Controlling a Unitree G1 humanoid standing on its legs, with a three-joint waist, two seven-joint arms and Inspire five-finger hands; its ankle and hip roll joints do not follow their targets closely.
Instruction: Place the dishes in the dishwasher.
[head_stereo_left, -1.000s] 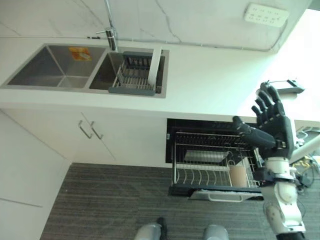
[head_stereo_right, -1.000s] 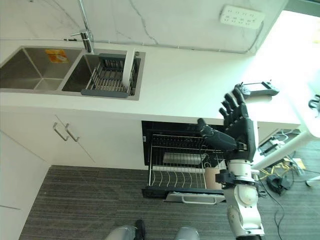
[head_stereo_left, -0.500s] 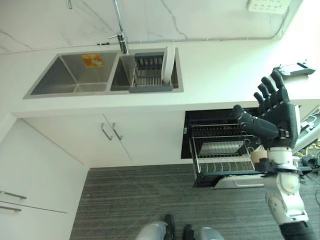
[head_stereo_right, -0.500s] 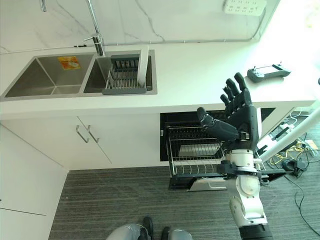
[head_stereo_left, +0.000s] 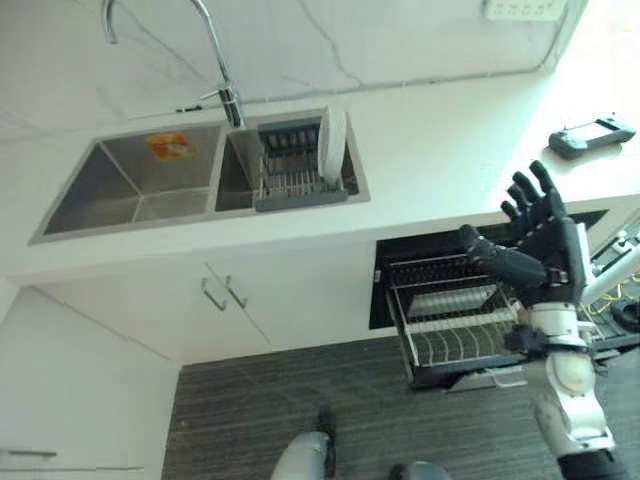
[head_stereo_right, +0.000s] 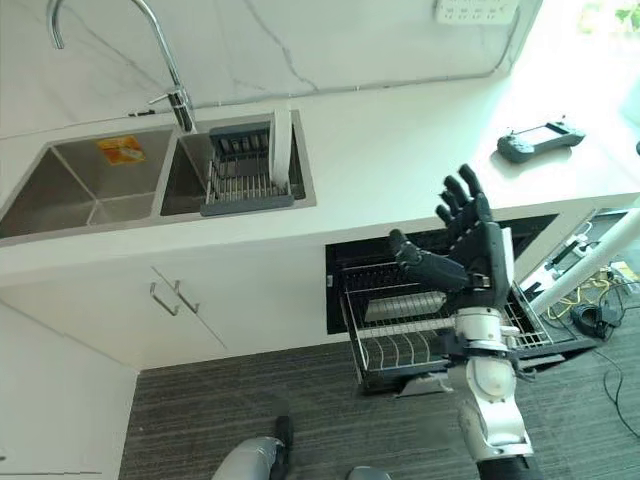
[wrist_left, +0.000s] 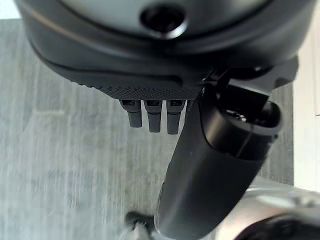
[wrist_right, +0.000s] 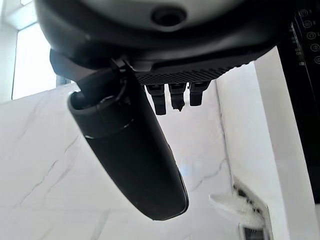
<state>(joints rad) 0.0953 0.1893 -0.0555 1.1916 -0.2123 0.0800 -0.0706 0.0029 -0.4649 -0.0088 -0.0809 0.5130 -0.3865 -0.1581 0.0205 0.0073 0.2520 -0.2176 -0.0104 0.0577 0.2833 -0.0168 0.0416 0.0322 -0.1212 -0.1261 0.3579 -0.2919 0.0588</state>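
A white plate (head_stereo_left: 334, 148) stands upright in a grey dish rack (head_stereo_left: 292, 172) in the right basin of the sink (head_stereo_left: 140, 185). Below the counter to the right, the dishwasher's wire rack (head_stereo_left: 445, 328) is pulled out over the floor, with a flat metal piece lying at its back. My right hand (head_stereo_left: 545, 240) is raised in front of that rack, open and holding nothing, its fingers spread and pointing up. My left hand (wrist_left: 150, 60) hangs over the grey floor, open and holding nothing.
A tall curved tap (head_stereo_left: 215, 60) rises behind the sink. A dark handheld controller (head_stereo_left: 590, 135) lies on the white counter (head_stereo_left: 440, 150) at the far right. White cabinet doors with two handles (head_stereo_left: 225, 292) stand under the sink. Striped grey floor lies in front.
The camera has shifted, so the whole scene sits differently in the picture. My right hand stays raised and open in front of the dishwasher rack.
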